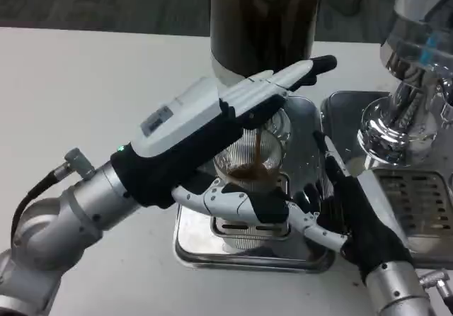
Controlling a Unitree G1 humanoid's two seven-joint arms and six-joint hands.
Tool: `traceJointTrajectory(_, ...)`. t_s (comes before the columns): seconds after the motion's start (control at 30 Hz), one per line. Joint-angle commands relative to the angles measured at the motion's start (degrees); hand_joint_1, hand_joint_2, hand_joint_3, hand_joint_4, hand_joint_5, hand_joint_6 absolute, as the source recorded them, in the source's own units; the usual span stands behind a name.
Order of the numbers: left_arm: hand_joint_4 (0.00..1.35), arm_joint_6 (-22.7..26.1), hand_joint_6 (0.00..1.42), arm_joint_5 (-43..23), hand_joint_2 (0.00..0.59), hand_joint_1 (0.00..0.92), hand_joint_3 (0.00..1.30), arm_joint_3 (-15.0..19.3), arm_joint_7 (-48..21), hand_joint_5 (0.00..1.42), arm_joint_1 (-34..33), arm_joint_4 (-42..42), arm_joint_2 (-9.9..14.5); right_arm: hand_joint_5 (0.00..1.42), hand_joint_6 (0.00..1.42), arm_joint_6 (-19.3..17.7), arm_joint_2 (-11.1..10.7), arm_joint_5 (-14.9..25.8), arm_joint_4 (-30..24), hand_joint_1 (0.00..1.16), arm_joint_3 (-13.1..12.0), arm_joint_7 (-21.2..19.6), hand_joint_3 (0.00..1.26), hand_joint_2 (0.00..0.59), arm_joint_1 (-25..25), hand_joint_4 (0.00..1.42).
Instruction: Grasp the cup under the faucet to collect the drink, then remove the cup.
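While brown drink streams in, clear ribbed plastic cup [249,178] stands on steel drip tray [190,249] under dark dispenser [263,18]. Left hand [212,128] hovers open near cup; right hand [340,213] beside, whether holding, cannot tell. Thin-walled, light, crushable, slosh-prone: you grip mid-wall gently.

Left robot hand [233,153] hovers open near the ribbed clear cup [249,188] collecting brown drink; right robot hand [340,210] touches it at three o'clock.
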Motion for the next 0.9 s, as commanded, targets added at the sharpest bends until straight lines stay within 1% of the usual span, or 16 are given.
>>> traceJointTrajectory(0.03, 0.0, -0.03, 0.08, 1.3, 0.111, 0.0, 0.0, -0.51, -0.72, 0.09, 0.06, 0.26, 0.85, 0.0, 0.0, -1.79, 0.29, 0.56, 1.81, 0.62, 0.61, 0.64, 0.0, 0.223, -1.95, 0.0)
traceJointTrajectory(0.23, 0.0, 0.02, 0.07, 1.13, 0.113, 0.0, 0.0, 0.17, -0.31, 0.08, 0.18, 0.41, 1.11, 0.0, 0.0, -2.59, 0.88, 1.16, 2.67, 0.62, 0.73, 0.25, 0.0, 0.222, -2.05, 0.0)
traceJointTrajectory(0.3, 0.0, 0.28, 0.07, 0.15, 0.114, 0.0, 0.0, 0.79, 0.1, 0.08, 0.39, 0.47, 1.02, 0.0, 0.0, -2.8, 1.01, 1.42, 2.79, 0.62, 0.78, 0.25, 0.0, 0.223, -2.05, 0.0)
traceJointTrajectory(0.43, 0.0, 0.31, 0.03, 0.19, 0.112, 0.0, 0.0, 3.24, 1.84, 0.06, 0.52, 0.27, 1.09, 0.0, 0.0, -3.12, 1.34, 1.92, 3.26, 0.62, 0.7, 0.27, 0.0, 0.226, -2.14, 0.0)
traceJointTrajectory(0.53, 0.0, 0.72, 0.01, -1.63, 0.113, 0.0, 0.0, 6.08, 3.13, 0.05, 0.78, 1.2, 1.22, 0.0, 0.0, -3.4, 1.46, 2.19, 3.61, 0.62, 0.6, 0.29, 0.0, 0.228, -2.17, 0.0)
traceJointTrajectory(0.7, 0.0, 0.18, 0.01, -1.64, 0.113, 0.0, 0.0, 10.06, 5.15, 0.05, 1.78, 2.56, 1.82, 0.0, 0.0, -3.76, 1.51, 2.47, 4.02, 0.62, 0.5, 0.23, 0.0, 0.229, -2.22, 0.0)
traceJointTrajectory(0.9, 0.0, 0.44, 0.01, -1.47, 0.114, 0.0, 0.0, 12.73, 7.2, 0.04, 4.13, 1.16, 0.99, 0.0, 0.0, -3.86, 1.46, 2.9, 4.08, 0.62, 0.32, 0.61, 0.0, 0.229, -2.18, 0.0)
